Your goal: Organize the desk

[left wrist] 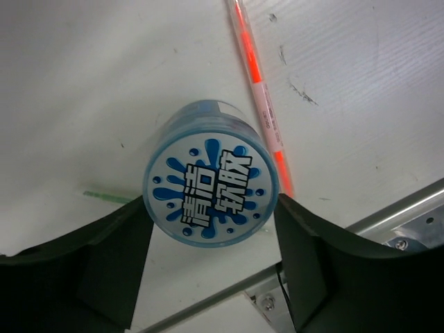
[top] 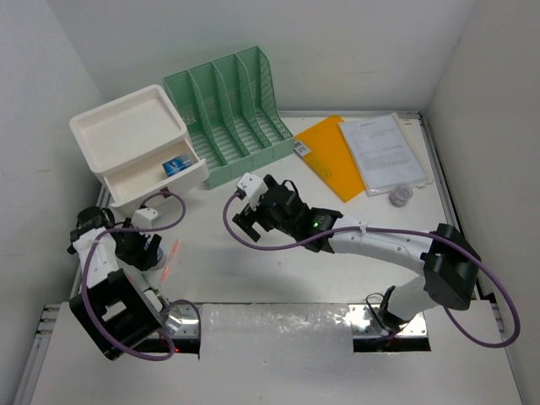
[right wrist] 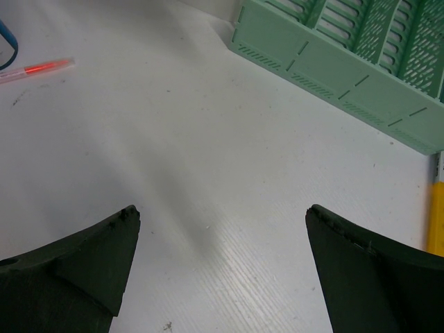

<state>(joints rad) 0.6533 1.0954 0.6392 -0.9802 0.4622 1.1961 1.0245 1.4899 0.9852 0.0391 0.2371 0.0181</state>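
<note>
Left pincer (left wrist: 210, 208) straddles blue tub (left wrist: 208, 182) on surface (left wrist: 76, 83), clenched or not cannot tell; right pincer (right wrist: 222, 215) released, empty. Squeeze tub centred, lift straight, clear of orange pen (left wrist: 258, 83).

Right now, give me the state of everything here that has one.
left gripper: closing on the blue jar
blue jar: upright, lid on
right gripper: open, holding nothing
drawer: pulled open
red pen: lying flat on the desk
file rack: standing upright

White desk (top: 253, 270) bears drawer box (top: 135, 143); green rack (top: 232, 105); folder (top: 325, 156); papers (top: 384, 152); pen (left wrist: 260, 97); jar (left wrist: 211, 180).
</note>
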